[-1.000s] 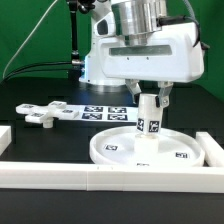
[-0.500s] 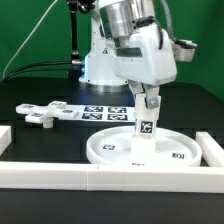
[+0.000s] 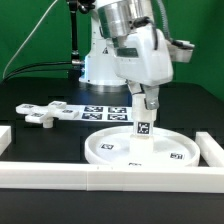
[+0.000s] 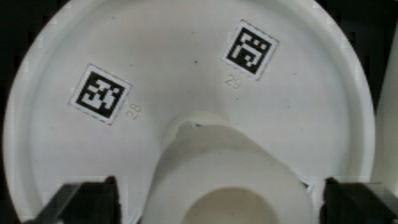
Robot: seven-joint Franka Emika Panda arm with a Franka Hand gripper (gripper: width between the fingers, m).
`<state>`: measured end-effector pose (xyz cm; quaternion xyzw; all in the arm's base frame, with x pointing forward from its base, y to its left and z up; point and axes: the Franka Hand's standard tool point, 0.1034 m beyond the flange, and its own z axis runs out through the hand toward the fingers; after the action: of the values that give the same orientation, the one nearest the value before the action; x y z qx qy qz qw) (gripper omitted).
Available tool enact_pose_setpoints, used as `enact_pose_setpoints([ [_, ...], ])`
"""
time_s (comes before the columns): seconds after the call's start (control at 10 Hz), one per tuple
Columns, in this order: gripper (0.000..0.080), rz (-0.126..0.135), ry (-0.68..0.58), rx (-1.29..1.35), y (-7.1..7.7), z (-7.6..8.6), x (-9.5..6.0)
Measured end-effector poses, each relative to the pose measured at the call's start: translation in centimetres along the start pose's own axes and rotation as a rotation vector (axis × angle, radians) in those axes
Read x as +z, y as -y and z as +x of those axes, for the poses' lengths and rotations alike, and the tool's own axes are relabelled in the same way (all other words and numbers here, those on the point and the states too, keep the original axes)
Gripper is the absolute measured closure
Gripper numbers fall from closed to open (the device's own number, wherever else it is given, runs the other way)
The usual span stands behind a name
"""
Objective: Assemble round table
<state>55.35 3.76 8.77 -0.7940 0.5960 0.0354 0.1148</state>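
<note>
The large round rimmed disc (image 3: pixel 108 150) lies flat on the black table, with tags on its face; it fills the wrist view (image 4: pixel 160 60). The short cylindrical post (image 3: pixel 143 127) stands upright near the disc's middle, with a tag facing the camera. In the wrist view I see its hollow top (image 4: pixel 228 205). My gripper (image 3: pixel 146 103) comes straight down over the post, with a black finger (image 4: pixel 84 200) on each side of its upper end, shut on it. The four-armed cross piece (image 3: pixel 38 114) lies apart on the table at the exterior view's left.
The marker board (image 3: pixel 104 112) lies behind the disc. Long white border rails run along the front (image 3: pixel 100 178) and at the exterior view's right (image 3: pixel 212 148). The arm's white base (image 3: pixel 100 65) stands at the back.
The wrist has turned about its vertical axis since one second ago. The post under it has shifted slightly toward the exterior view's left. Little differs over the last half second.
</note>
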Motion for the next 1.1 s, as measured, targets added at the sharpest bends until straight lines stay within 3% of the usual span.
enact_pose_setpoints([
  [0.1,0.0165,-0.008,-0.013,-0.104,0.4,-0.8,0.1],
  [0.2,0.0154,-0.009,-0.012,-0.207,0.3,-0.8,0.1],
  [0.4,0.0151,-0.01,-0.011,-0.344,0.3,-0.7,0.1],
  [0.8,0.0151,-0.059,-0.053,-0.812,0.4,0.2,-0.3],
  [1.1,0.0151,-0.07,-0.053,-1.041,0.5,0.3,-0.3],
])
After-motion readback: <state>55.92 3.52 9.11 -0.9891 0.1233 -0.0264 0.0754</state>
